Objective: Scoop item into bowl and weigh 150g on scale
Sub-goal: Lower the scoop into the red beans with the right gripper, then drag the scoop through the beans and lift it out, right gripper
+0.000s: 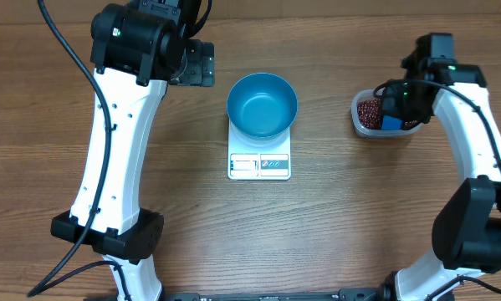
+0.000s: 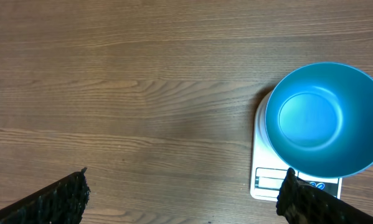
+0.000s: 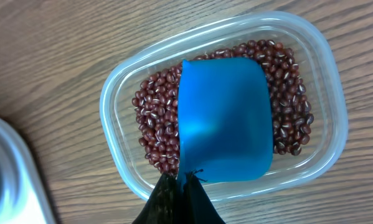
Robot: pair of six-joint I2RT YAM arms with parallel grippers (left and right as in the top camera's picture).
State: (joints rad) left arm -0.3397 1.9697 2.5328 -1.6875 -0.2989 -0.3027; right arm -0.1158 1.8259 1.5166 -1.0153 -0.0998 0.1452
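Note:
The blue bowl (image 1: 262, 104) stands empty on the white scale (image 1: 259, 165) at the table's middle. In the left wrist view the bowl (image 2: 326, 121) and scale (image 2: 264, 180) show at the right. The dark red-brown beans (image 3: 158, 124) fill a clear tub (image 3: 111, 112) on the right of the table (image 1: 369, 114). A small blue scoop (image 3: 226, 124) lies over the beans. My right gripper (image 3: 183, 180) is shut on the scoop's handle end. My left gripper (image 2: 185, 183) hangs open over bare wood left of the scale, holding nothing.
The left arm's white link (image 1: 116, 150) runs down the table's left side. The right arm (image 1: 476, 142) curves along the right edge. Bare wooden tabletop (image 2: 142, 93) lies to the left of the scale.

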